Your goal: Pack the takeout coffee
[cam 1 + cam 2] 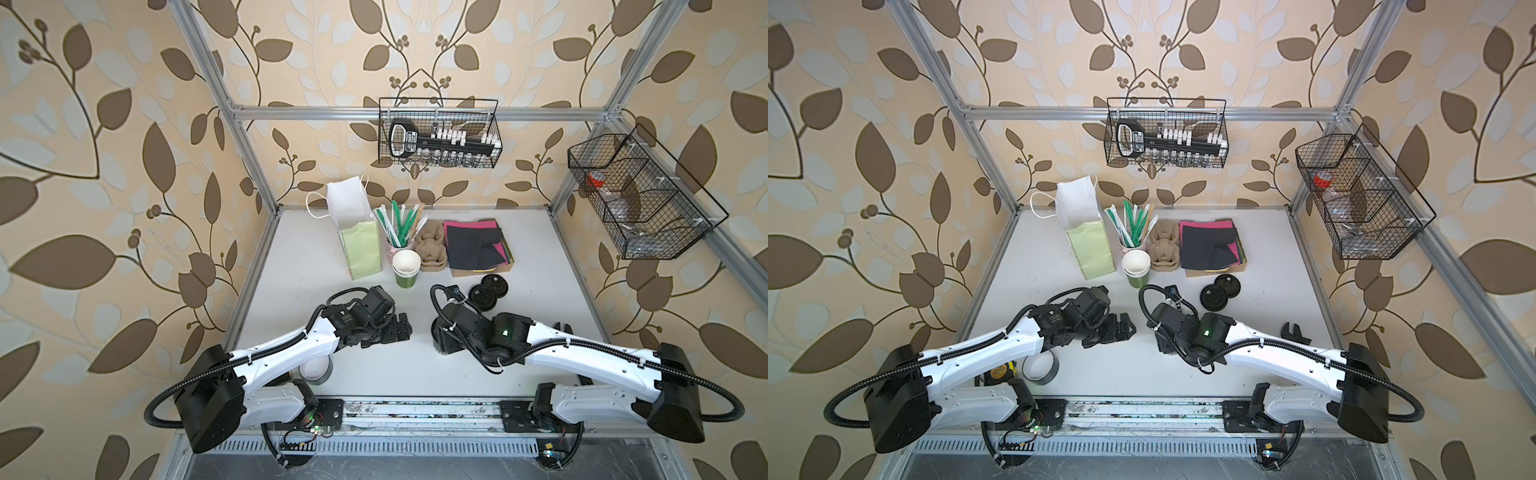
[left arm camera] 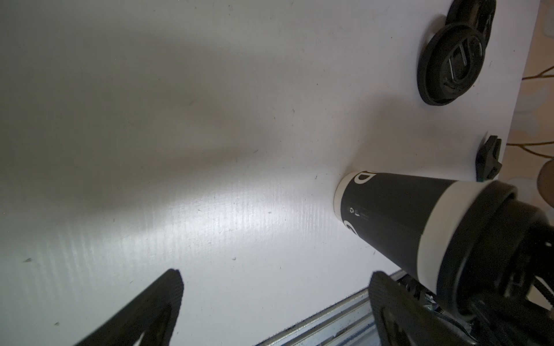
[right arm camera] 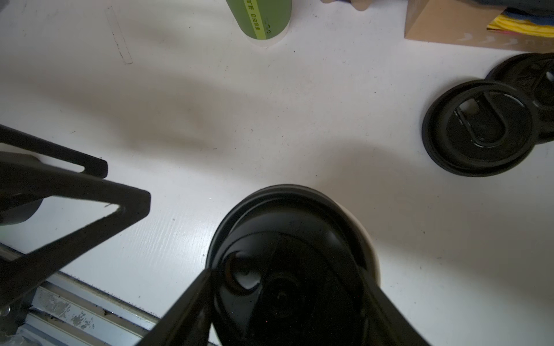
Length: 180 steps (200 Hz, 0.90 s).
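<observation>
The takeout coffee is a paper cup with a black sleeve, white bands and a black sip lid, and it stands upright near the table's front edge. My right gripper comes down on it from above. Its two fingers press the lid's rim on either side, so it is shut on the cup. In both top views the right gripper hides most of the cup. My left gripper hangs wide open and empty just left of the cup, apart from it, and in a top view the left gripper faces it.
Two loose black lids lie right of and behind the cup. Further back stand stacked green paper cups, a light green paper bag, a cup of straws, a pulp carrier and napkins. A tape roll lies under the left arm.
</observation>
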Tool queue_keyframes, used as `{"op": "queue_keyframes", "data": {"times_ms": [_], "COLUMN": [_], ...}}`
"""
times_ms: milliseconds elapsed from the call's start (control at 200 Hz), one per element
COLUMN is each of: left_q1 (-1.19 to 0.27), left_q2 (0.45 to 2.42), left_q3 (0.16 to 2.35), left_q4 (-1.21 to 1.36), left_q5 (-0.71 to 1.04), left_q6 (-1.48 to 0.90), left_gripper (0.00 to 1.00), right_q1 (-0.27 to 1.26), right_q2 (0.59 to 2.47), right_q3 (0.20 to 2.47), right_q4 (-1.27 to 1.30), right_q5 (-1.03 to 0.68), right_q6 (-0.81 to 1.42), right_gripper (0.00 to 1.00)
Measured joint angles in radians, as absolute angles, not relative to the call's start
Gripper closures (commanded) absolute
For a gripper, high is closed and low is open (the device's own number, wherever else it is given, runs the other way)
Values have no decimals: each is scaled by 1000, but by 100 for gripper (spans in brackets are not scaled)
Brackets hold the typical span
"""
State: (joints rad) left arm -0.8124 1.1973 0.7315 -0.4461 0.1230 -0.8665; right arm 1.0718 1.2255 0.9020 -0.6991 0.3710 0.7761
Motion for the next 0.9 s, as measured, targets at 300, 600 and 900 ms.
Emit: {"op": "queue_keyframes", "data": {"times_ms": [300,600,900], "left_q1": [-812,-812,-812], "left_q2": [1197,1197,1197], "left_q3": [731,731,731], "left_q4": [-454,-456,-456], "left_q5": [123,122,122], "left_q6": [-862,-859,-858], "left_gripper": [1,1,1], "right_q1": [1083,1083,1083], "right_q2": [1185,1208,1208], "right_q3": [902,899,895], "right_q4": [-735,-723,-714], "right_q5": [397,392,392], "right_q6": [781,784,785], "right_gripper": [33,32,30]}}
